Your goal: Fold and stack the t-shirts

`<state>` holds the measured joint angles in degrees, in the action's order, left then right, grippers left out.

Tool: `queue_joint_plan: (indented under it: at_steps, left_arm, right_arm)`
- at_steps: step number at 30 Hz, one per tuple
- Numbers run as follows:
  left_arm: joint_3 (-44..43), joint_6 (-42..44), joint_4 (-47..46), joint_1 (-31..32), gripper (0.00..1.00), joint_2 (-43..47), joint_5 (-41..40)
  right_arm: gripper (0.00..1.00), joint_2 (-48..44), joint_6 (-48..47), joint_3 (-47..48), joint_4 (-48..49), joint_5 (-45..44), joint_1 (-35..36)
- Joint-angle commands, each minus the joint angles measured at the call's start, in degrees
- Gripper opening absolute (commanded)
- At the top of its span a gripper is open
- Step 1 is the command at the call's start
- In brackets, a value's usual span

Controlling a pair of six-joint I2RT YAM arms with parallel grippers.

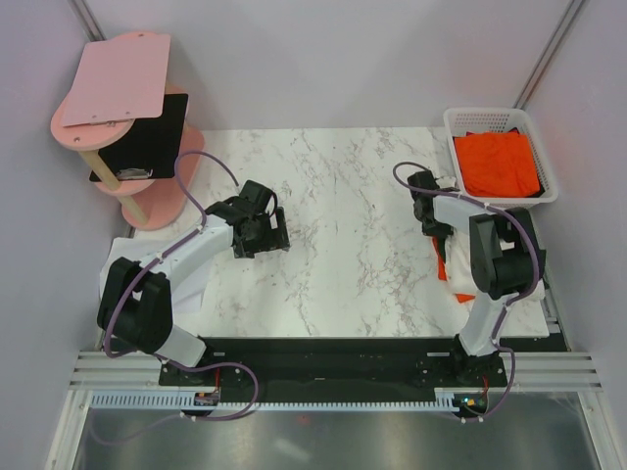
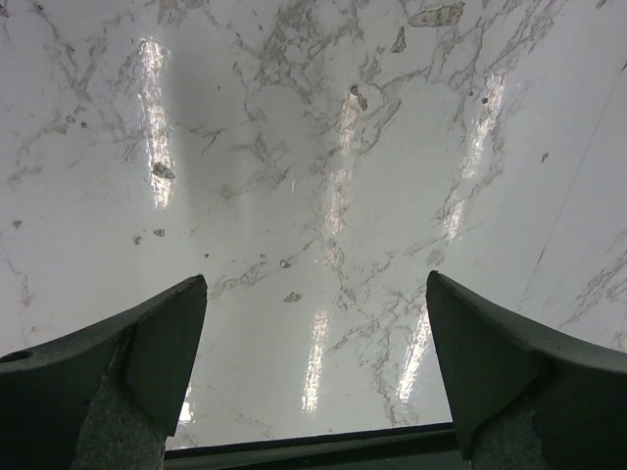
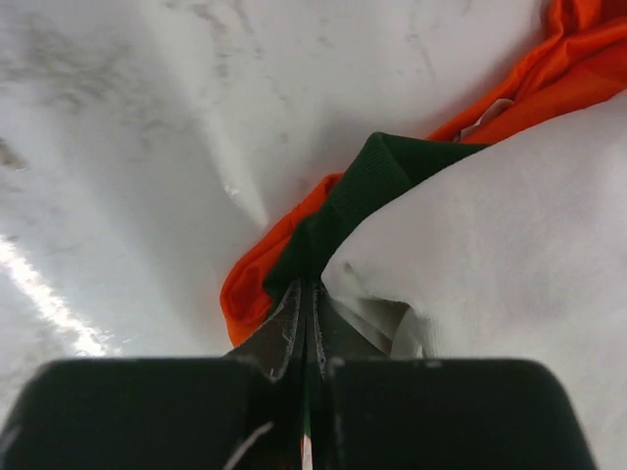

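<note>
Right gripper (image 3: 306,294) is pressed together on the dark green cloth under the cream shirt (image 3: 509,245). This cloth lies on an orange shirt (image 3: 255,284) at the table's (image 1: 343,196) right edge. Left gripper (image 2: 313,284) is spread wide and empty over bare marble.

Step looks like shifting the stacked shirts together. Stay low while dragging so the orange one moves along, and keep to the right edge.

Only the right wrist view shows the pinch; the arm hides it from above. Only the top view shows the basket (image 1: 490,115) holding more orange shirts (image 1: 500,162).
</note>
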<state>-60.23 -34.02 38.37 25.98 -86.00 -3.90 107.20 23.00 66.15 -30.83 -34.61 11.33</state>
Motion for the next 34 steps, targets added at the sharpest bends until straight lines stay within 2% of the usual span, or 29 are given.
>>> queue_joint_plan:
  at_steps: [1,3,8,10,11,12,14,15,17,34]
  left_arm:
    - [0.3,0.9,-1.6,0.2,1.00,0.7,0.4]
    - [0.3,1.0,-1.7,0.2,1.00,0.9,0.2]
    - [-0.1,2.6,-2.0,0.2,1.00,2.0,0.1]
    - [0.0,3.8,-2.2,0.2,1.00,2.7,-0.7]
    - [-0.1,4.1,-2.2,0.2,1.00,3.2,-0.8]
    - [-0.3,4.6,-2.3,0.2,1.00,3.5,-0.9]
    - [-0.7,5.7,-2.5,0.2,1.00,3.7,-1.0]
    - [-1.0,6.2,-2.6,0.2,1.00,4.0,-1.1]
    - [-1.4,7.3,-2.9,0.2,1.00,4.0,-1.2]
    - [-4.8,13.3,-5.4,0.0,1.00,-0.3,-3.0]
  right_arm:
    - [0.00,-0.7,0.9,-2.8,-6.3,-3.6,-3.5]
    - [0.00,-2.5,0.3,-3.0,-6.4,-3.6,-4.3]
    - [0.00,-8.8,-2.6,-1.9,-5.1,2.7,-3.5]
    - [0.08,-11.8,-4.7,-2.3,-3.8,4.9,-3.0]
    - [0.22,-15.1,-5.2,-2.3,-2.2,8.5,-2.3]
    - [0.49,-16.7,-6.2,-2.3,-1.4,9.6,-1.9]
    - [0.71,-20.6,-7.2,-2.3,1.6,12.7,-0.7]
    - [0.89,-21.2,-7.6,-1.9,2.3,14.6,-0.1]
    - [0.98,-21.2,-8.1,0.5,3.0,16.4,1.5]
    - [0.98,-3.1,-8.4,14.4,9.3,20.6,20.2]
